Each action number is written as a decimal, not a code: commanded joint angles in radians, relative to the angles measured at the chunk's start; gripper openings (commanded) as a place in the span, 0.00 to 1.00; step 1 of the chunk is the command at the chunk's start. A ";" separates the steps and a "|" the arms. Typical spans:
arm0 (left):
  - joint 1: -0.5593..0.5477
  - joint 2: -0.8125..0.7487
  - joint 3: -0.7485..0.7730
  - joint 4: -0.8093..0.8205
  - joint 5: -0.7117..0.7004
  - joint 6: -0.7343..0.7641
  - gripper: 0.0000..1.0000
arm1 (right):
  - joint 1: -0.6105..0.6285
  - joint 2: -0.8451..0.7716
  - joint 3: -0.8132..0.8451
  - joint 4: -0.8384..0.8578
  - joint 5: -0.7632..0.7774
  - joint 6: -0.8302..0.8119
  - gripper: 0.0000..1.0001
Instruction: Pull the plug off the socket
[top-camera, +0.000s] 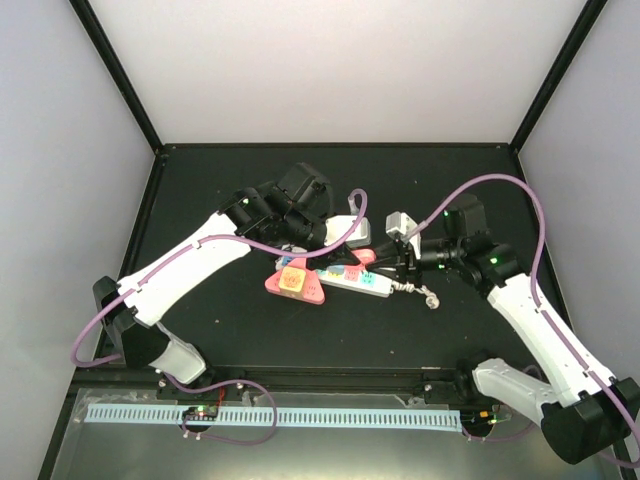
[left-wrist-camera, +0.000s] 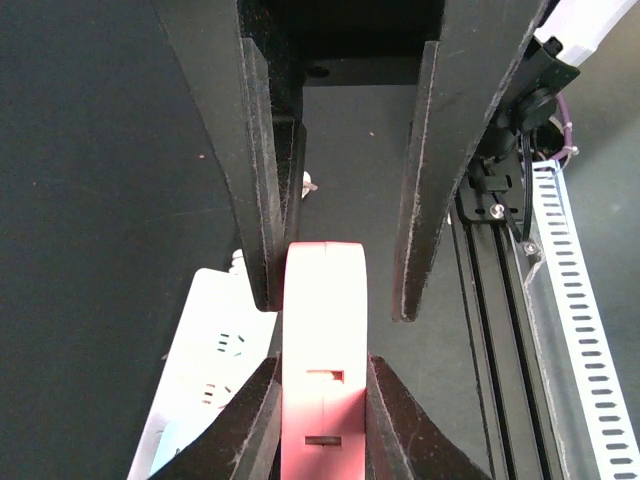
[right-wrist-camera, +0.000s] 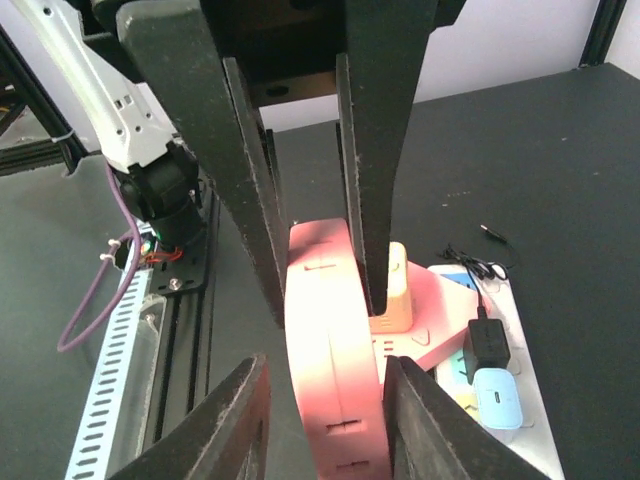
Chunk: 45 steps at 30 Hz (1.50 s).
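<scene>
**Visitor:** Where is the socket?

**Onlooker:** The power strip (top-camera: 372, 286) lies flat in the middle of the table (top-camera: 480, 180), between the two arms. Well above it, a pink slotted block (left-wrist-camera: 325, 300) is held in the air, most likely the plug.

**Visitor:** And the grippers?

**Onlooker:** The left gripper (left-wrist-camera: 322, 372) is clamped on the block's flat sides. The right gripper (right-wrist-camera: 325, 362) faces it, jaws part-way apart around the same block: one finger touches, the other is clear.

**Visitor:** How is the block taken well?

**Onlooker:** Seat both right fingers squarely, then take it without twisting. Nothing holds the strip down, but it won't lift with the block. The orange plug (right-wrist-camera: 392, 290) and black plug (right-wrist-camera: 487, 345) sit near.
</scene>
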 joint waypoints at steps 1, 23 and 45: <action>0.006 -0.028 -0.006 -0.007 0.012 -0.010 0.02 | 0.011 0.004 0.015 0.010 0.012 0.021 0.30; 0.051 -0.104 -0.101 -0.044 0.018 0.016 0.29 | 0.010 0.008 0.033 -0.022 -0.028 0.042 0.06; 0.052 -0.036 -0.045 -0.051 0.120 -0.041 0.26 | 0.010 -0.014 -0.001 0.022 -0.010 0.051 0.07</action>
